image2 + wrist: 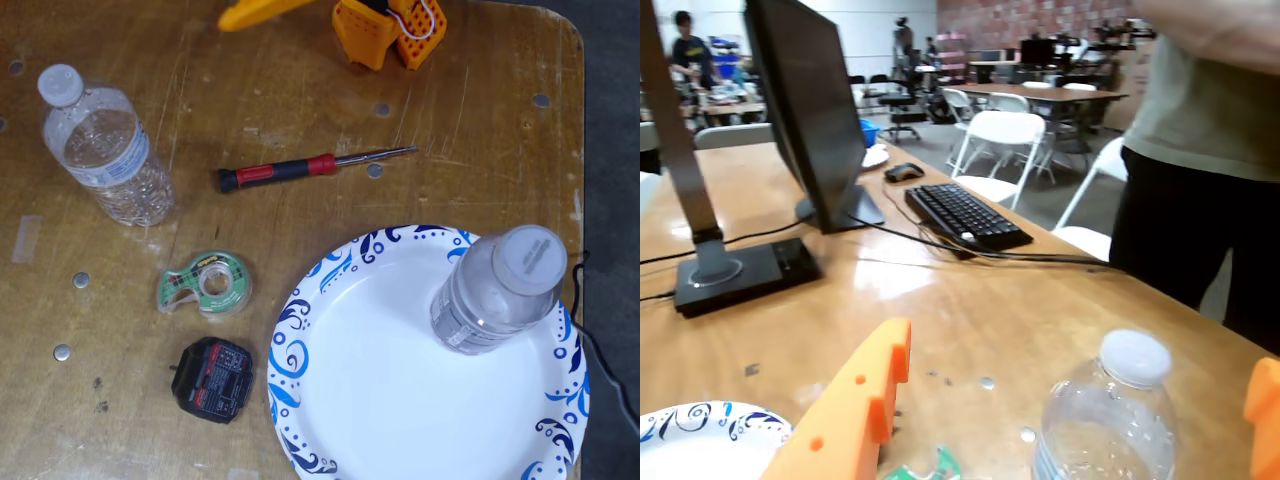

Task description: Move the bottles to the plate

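One clear bottle (pixel 497 292) with a white cap stands upright on the right part of the plate (pixel 370 390), a white paper plate with blue swirls. The other bottle (pixel 108 150), crinkled with a pale blue label, stands on the table at the upper left. In the wrist view this bottle (pixel 1102 425) shows ahead, between my two orange fingers, with the plate's rim (pixel 700 440) at the bottom left. My gripper (pixel 1080 365) is open and holds nothing. In the fixed view only one finger (pixel 255 12) shows at the top edge, apart from both bottles.
A red-and-black screwdriver (pixel 300 168), a green tape dispenser (pixel 205 283) and a black battery pack (pixel 212 378) lie between the bottles. Farther along the table stand a monitor (pixel 810 110), keyboard (pixel 965 213) and lamp base (pixel 745 272). A person (pixel 1200 150) stands at the table's edge.
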Controlling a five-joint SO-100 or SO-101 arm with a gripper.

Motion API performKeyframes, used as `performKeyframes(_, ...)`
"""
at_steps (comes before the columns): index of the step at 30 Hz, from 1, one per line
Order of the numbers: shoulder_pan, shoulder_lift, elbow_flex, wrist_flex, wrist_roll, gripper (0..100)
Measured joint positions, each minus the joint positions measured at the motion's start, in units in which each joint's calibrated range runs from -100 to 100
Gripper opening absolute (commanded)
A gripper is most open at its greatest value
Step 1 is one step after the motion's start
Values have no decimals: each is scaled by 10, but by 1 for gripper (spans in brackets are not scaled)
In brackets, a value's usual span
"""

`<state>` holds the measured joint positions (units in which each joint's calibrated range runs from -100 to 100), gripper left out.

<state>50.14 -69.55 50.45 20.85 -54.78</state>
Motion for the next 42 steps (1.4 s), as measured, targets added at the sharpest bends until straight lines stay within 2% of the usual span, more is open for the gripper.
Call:
performKeyframes(4, 24, 60, 0, -42, 0, 35)
performKeyframes(12, 68, 272, -13, -236, 0, 35)
performKeyframes(15, 76, 341, -35, -272, 0, 35)
performKeyframes(26, 143, 394, -59, -288, 15, 35)
performKeyframes(34, 138, 404, -59, -288, 19, 35)
performKeyframes(42, 137, 458, -59, -288, 1, 35)
